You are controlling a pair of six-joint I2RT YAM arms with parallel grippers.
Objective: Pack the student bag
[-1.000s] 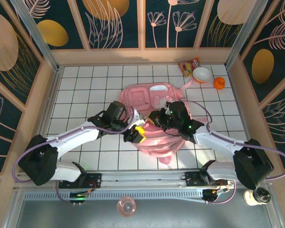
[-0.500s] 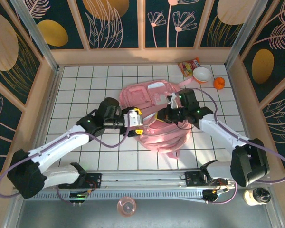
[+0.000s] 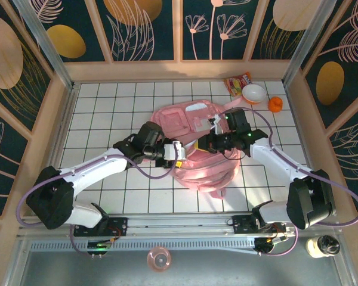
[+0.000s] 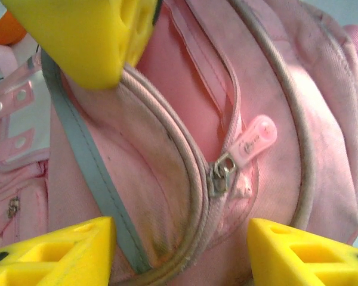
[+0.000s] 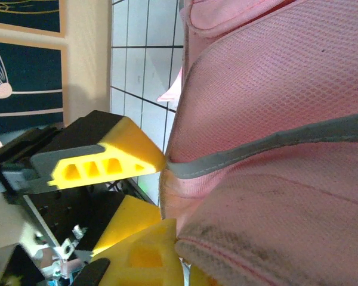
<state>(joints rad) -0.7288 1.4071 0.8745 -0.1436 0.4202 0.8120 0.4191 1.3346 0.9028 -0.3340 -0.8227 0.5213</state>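
Pink student bag (image 3: 198, 171) lies crumpled at mid of tiled table (image 3: 101, 101). L arm stretched low from near-left base, elbow bent. Its left gripper (image 3: 179, 156) is at bag's left edge, jaws spread; zip pull (image 4: 254, 137) sits betw. yellow fingers (image 4: 53, 253), not gripped. R arm reaches up from near-right base, wrist turned inward. Its right gripper (image 3: 212, 142) is on bag top, pressed together, pinching fold of bag fabric.
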